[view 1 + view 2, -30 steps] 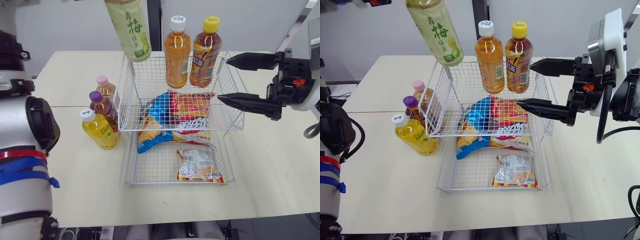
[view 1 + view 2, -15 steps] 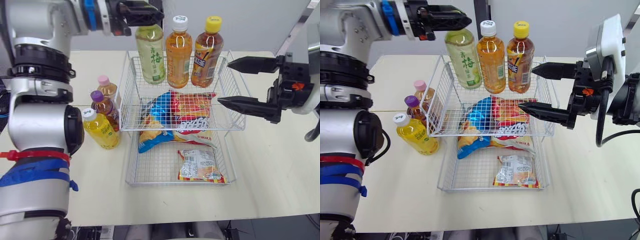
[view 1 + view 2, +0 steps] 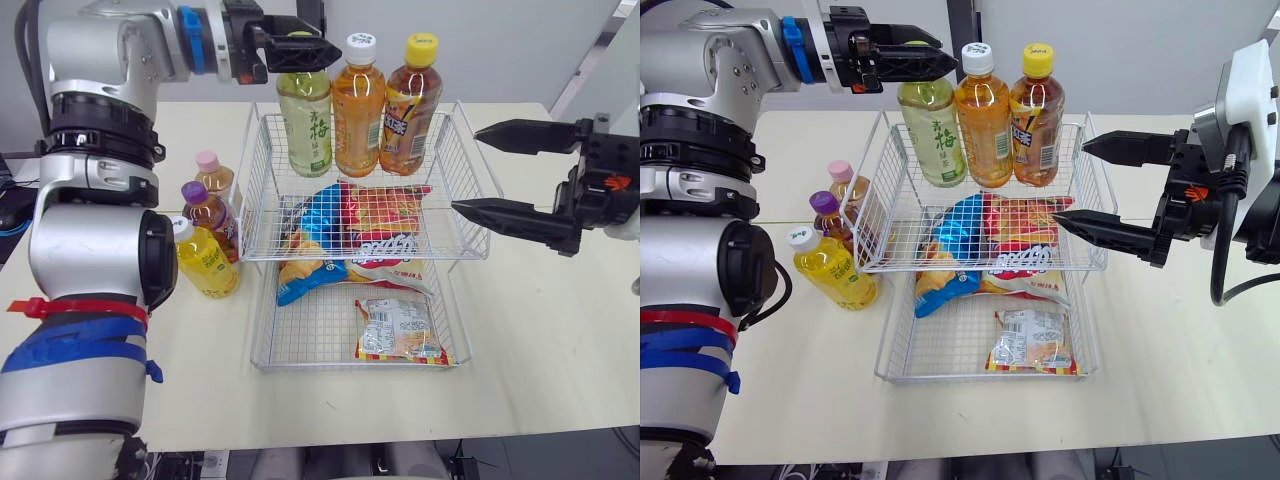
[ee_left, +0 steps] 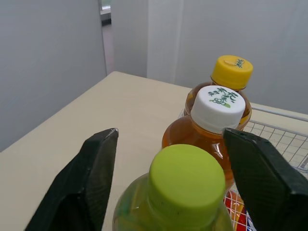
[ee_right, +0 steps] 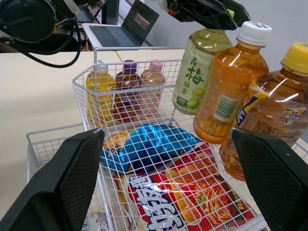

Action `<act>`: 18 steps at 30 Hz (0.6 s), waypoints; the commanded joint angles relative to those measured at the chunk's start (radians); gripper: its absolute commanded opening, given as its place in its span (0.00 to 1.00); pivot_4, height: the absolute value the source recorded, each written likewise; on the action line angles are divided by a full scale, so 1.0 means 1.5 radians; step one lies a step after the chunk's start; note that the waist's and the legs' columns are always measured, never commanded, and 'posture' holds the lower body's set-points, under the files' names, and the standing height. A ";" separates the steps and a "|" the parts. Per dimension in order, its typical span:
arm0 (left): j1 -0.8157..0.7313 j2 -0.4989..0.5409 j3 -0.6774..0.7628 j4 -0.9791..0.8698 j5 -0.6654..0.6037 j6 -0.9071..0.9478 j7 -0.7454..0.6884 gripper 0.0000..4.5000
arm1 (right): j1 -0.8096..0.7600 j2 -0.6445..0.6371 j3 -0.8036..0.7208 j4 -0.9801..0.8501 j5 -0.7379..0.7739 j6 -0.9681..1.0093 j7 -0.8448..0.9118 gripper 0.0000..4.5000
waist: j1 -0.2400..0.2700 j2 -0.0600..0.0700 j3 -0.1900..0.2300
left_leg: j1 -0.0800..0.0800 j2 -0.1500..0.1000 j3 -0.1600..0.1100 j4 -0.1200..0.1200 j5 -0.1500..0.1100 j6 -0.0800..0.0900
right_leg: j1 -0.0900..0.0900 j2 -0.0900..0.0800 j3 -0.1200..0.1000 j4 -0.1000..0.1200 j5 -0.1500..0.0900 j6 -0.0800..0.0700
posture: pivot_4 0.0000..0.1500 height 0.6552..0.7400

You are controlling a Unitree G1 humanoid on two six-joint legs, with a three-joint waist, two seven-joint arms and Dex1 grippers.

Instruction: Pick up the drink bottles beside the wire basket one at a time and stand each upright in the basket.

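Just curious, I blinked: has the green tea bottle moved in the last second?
Yes. The green tea bottle came down from above the wire basket's left corner and now stands inside, beside the white-capped orange bottle.

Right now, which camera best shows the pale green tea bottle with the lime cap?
Right wrist view: the pale green tea bottle is close, label facing. Left wrist view shows its cap; eye views show it standing in the white wire basket.

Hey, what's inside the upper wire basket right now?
Three upright bottles at the back: green-capped tea bottle, white-capped orange bottle, yellow-capped brown bottle. The left gripper sits open around the green cap. Snack bags beneath its mesh floor are partly covered.
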 commanded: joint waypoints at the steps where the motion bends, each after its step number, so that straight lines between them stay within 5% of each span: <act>1: -0.031 0.016 0.017 -0.021 -0.003 -0.008 -0.013 0.99 | -0.007 -0.010 -0.023 -0.004 0.003 -0.017 -0.003 1.00 | 0.000 0.000 0.000 | 0.000 0.000 0.000 0.000 0.000 0.000 | 0.000 0.000 0.000 0.000 0.000 0.000 | 1.00 1.00; 18: -0.067 0.109 0.052 -0.063 -0.021 0.034 -0.052 0.99 | -0.011 -0.011 -0.010 0.010 -0.021 -0.045 0.016 1.00 | -0.002 0.000 0.000 | 0.000 0.000 0.000 0.000 0.000 0.000 | 0.000 0.000 0.000 0.000 0.000 0.000 | 1.00 1.00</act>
